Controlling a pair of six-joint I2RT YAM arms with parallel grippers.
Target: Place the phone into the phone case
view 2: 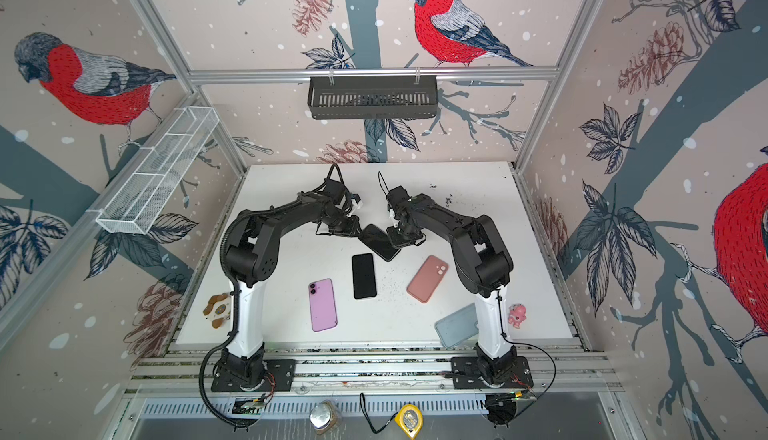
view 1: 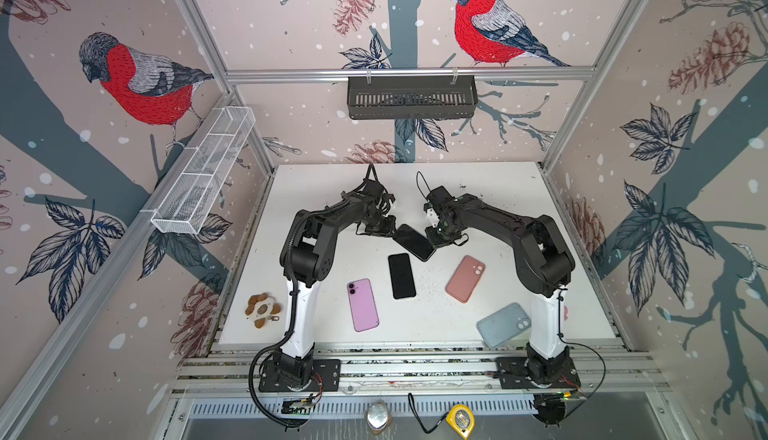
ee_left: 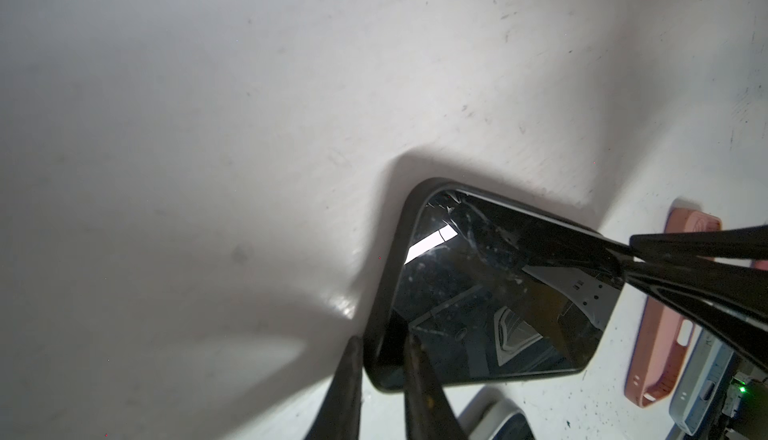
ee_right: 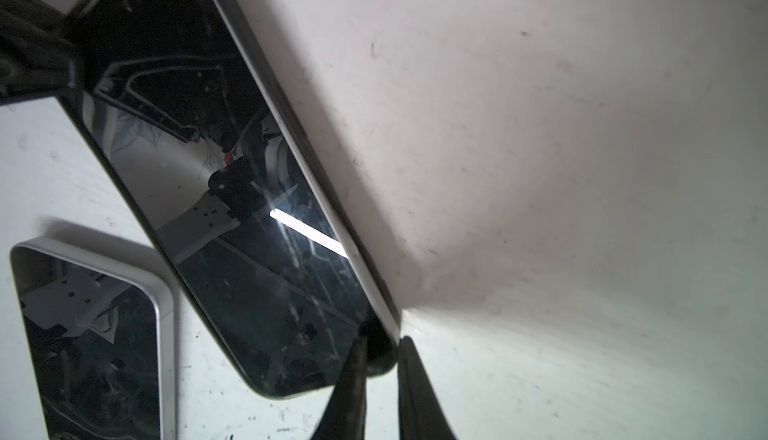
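- A white table (view 1: 498, 209) lay under everything.
- Two black arms rose from its near edge, the left arm (view 1: 307, 247) and the right arm (view 1: 536, 242). They bent inward and met over the table's middle.
- The phone (view 1: 413, 242) (view 2: 379, 242) was held between them in both top views, dark screen up and slanted. A shadow showed on the table beside it.
- A black case (ee_left: 392, 272) rimmed the phone's edge in the left wrist view. Whether the phone was fully seated could not be told.
- A second phone (view 1: 402, 276) lay flat, screen up, near the held one.
- A purple phone (view 1: 363, 305) lay back up to its left.
- A pink case (view 1: 465, 279) lay to its right.
- A blue case (view 1: 503, 325) lay beside the right arm's base.
- The left claw (ee_left: 382, 340) was clamped on one corner of the phone.
- The right claw (ee_right: 383, 340) was clamped on a corner at its other end.
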